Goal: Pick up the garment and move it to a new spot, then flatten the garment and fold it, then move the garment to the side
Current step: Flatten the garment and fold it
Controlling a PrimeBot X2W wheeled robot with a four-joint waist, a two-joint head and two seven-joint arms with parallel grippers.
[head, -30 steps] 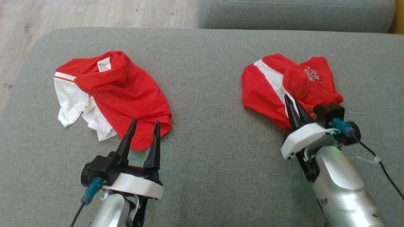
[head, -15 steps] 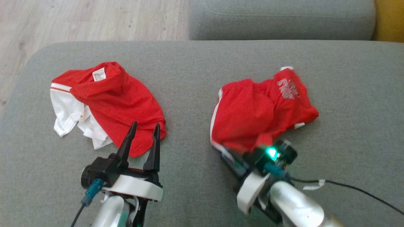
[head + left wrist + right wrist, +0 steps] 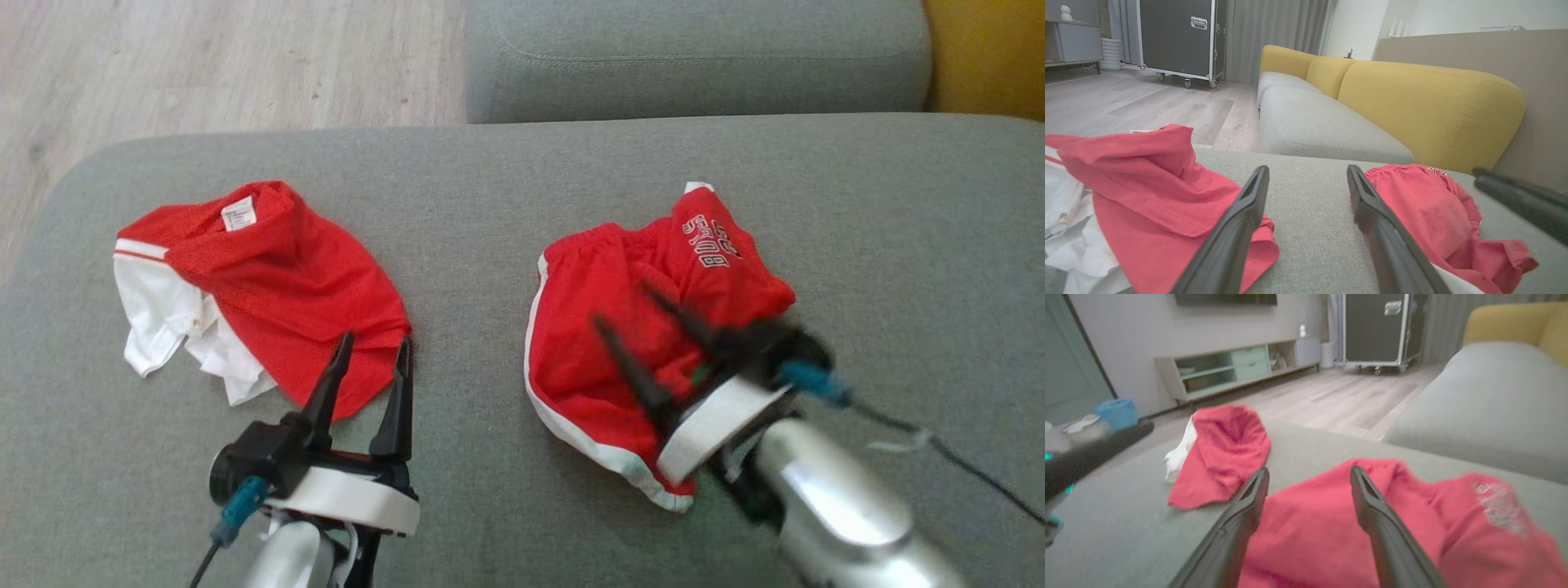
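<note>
The garment, red shorts with white trim and lettering, lies crumpled on the grey cushion right of centre. My right gripper hovers over its near half, blurred, jaws open with nothing between them; the right wrist view has the shorts spread under the open gripper. My left gripper stands open at the near edge of a second red and white garment, holding nothing. In the left wrist view the open left gripper points at bare cushion between that garment and the shorts.
Beyond the cushion lies another grey seat with a yellow backrest. Wooden floor shows past the cushion's far left edge. A black cable trails from my right wrist. A dark wheeled case stands across the room.
My right gripper, shut on the shorts before, dragged them leftward and has opened; the shorts now lie loose nearer the middle. The head camera has shifted. The left gripper has not moved.
</note>
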